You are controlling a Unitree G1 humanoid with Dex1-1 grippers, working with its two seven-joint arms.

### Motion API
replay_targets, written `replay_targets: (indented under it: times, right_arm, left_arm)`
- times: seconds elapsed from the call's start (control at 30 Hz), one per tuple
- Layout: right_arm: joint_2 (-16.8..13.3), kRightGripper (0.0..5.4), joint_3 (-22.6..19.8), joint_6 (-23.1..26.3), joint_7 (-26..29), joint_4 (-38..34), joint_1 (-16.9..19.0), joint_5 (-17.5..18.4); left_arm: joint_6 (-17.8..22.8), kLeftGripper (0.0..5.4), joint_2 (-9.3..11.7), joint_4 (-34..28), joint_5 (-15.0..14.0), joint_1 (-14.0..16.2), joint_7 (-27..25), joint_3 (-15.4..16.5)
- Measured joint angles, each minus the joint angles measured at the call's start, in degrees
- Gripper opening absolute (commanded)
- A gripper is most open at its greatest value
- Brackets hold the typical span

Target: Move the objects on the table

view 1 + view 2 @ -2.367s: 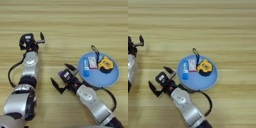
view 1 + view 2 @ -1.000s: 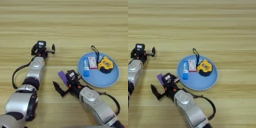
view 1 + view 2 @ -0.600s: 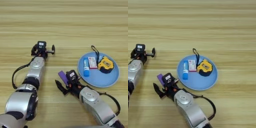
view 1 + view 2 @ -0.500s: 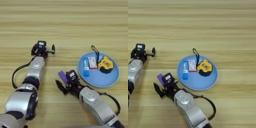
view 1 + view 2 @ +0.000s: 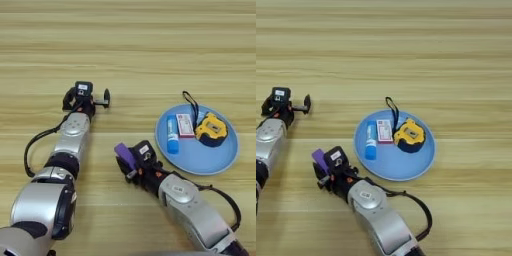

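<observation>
Purple block (image 5: pixel 125 154) sits clamped between the 2 black fingers of my right gripper (image 5: pixel 131 162), low on the table (image 5: pixel 150 55) just left of the round light-blue plate (image 5: pixel 220 160), tilted with its upper end leaning toward my left. Glue stick (image 5: pixel 172 134) and yellow-and-black tape measure (image 5: pixel 211 128) both lie on that plate, glue stick on the left part, tape measure on the right, its black strap loop (image 5: pixel 190 101) reaching over the plate's far rim. My left gripper (image 5: pixel 86 98) rests further up the table, well apart from the plate, its 2 fingers spread wide and holding nothing.
</observation>
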Motion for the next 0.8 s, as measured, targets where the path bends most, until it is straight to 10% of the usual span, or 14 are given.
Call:
replay_targets:
  times: [0.57,0.8]
  right_arm:
    - [-0.9,1.43,-0.8,2.0,-1.1,-11.2,1.5,-1.6]
    - [-4.7,1.43,-14.9,5.8,-1.4,-25.9,0.6,0.4]
  left_arm:
    - [-0.1,5.4,0.0,0.0,0.0,-0.1,0.3,0.0]
    - [-0.1,5.4,-0.1,0.2,0.1,-0.1,0.6,0.0]
